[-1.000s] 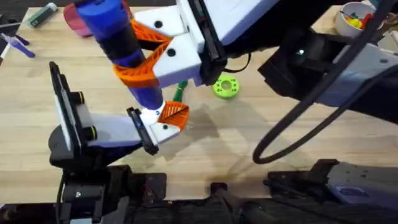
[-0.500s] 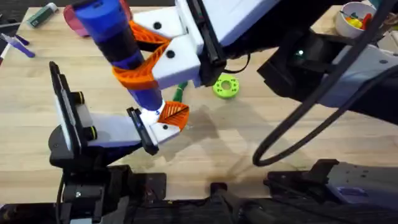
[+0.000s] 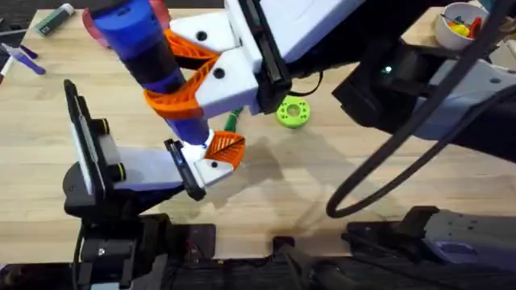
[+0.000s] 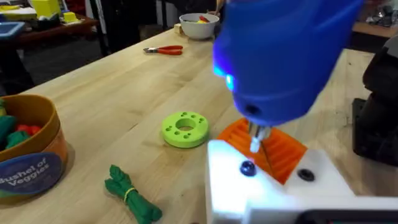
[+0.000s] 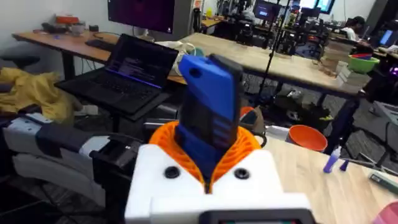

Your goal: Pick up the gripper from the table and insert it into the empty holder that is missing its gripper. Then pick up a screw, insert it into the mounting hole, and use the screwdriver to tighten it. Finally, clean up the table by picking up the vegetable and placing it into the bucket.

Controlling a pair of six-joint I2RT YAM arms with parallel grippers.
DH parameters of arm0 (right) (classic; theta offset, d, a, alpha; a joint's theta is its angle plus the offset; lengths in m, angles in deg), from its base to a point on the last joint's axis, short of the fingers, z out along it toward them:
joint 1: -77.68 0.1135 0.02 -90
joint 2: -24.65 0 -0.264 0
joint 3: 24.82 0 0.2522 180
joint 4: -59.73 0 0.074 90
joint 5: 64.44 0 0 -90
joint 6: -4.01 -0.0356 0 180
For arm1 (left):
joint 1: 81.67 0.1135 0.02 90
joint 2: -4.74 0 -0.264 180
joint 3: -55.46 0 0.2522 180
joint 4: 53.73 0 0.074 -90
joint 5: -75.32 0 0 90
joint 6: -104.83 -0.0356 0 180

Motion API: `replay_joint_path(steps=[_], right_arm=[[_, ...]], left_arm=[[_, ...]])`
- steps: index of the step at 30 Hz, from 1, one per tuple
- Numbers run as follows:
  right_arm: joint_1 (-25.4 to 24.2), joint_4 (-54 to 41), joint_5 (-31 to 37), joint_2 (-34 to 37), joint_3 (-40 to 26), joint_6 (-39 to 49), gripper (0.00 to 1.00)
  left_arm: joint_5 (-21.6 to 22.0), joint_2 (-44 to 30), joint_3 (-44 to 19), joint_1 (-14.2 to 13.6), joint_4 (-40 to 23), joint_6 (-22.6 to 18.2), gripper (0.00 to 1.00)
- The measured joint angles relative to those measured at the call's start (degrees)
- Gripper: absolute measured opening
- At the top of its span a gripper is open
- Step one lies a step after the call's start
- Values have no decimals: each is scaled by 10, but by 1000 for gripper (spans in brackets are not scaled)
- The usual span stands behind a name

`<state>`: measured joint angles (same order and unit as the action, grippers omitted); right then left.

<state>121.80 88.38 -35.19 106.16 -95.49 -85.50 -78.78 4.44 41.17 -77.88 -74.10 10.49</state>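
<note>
My right gripper (image 3: 189, 89) (image 5: 208, 168) is shut on the blue screwdriver (image 3: 145, 40) (image 5: 208, 106), holding it upright and slightly tilted. The screwdriver's thin tip (image 4: 255, 140) hangs just above a dark screw (image 4: 247, 168) in the white holder (image 4: 230, 180) (image 3: 211, 169). The orange gripper (image 4: 280, 149) (image 3: 227, 147) sits in that holder, at the tip of my left gripper (image 3: 219, 153), whose fingers look shut together. The dark green vegetable (image 4: 130, 194) (image 3: 232, 119) lies on the table just behind. The orange-brown bucket (image 4: 28, 155) stands farther back.
A bright green disc (image 3: 292, 112) (image 4: 185, 129) lies right of the vegetable. Red-handled pliers (image 4: 165, 50) and a white bowl (image 3: 455, 24) (image 4: 199, 25) sit at the far right. Markers (image 3: 24, 58) lie at the far left. A black cable (image 3: 379, 161) loops over the table's right half.
My right gripper and the screwdriver have edged slightly to the left. The tip stays over the holder, and the left arm is still.
</note>
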Motion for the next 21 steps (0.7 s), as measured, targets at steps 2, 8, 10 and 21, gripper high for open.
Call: replay_joint_path(steps=[2, 8, 10, 21], right_arm=[[0, 0, -1, 4, 0, 0, 24], [0, -1, -1, 14, 0, 0, 24], [0, -2, -1, 14, 0, 0, 24], [0, -12, -1, 14, 0, 0, 24]], left_arm=[[0, 0, 0, 0, 0, 0, 18], [0, 0, 0, 0, 0, 0, 18], [0, 0, 0, 0, 0, 0, 18], [0, 0, 0, 0, 0, 0, 18]])
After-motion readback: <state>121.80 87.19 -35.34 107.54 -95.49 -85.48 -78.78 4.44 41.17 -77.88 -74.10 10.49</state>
